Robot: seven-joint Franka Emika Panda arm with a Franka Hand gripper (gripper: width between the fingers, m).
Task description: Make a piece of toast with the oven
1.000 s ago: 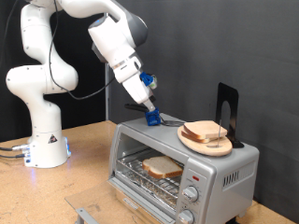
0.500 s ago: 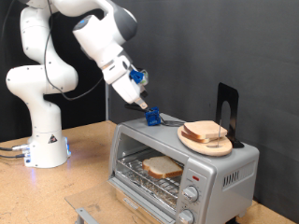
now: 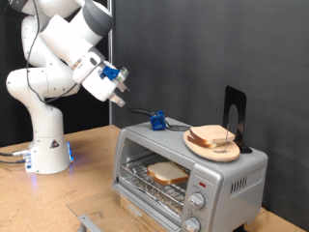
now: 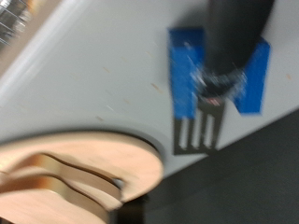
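In the exterior view the gripper hangs in the air well above the counter, its fingers above the oven's left end in that view and apart from everything on it; nothing shows between its fingers, and whether they stand apart or together cannot be told at this size. The piece of toast lies flat on the wire rack inside the oven, whose glass door looks dropped open toward the exterior view's bottom. On the oven's roof sit a slotted spatula with a blue block on its handle and, toward the exterior view's right, a round wooden board carrying two more slices. The wrist view is blurred: it shows the spatula's slotted blade and blue block lying on the grey oven top, just beside the edge of the wooden board with its slices; the gripper's own fingers are not visible there. Judged from this, the loading of the bread appears done, and doing the present step well would mean travelling with a free, high arc, so the arm stays clear of the spatula, the board and the open door.
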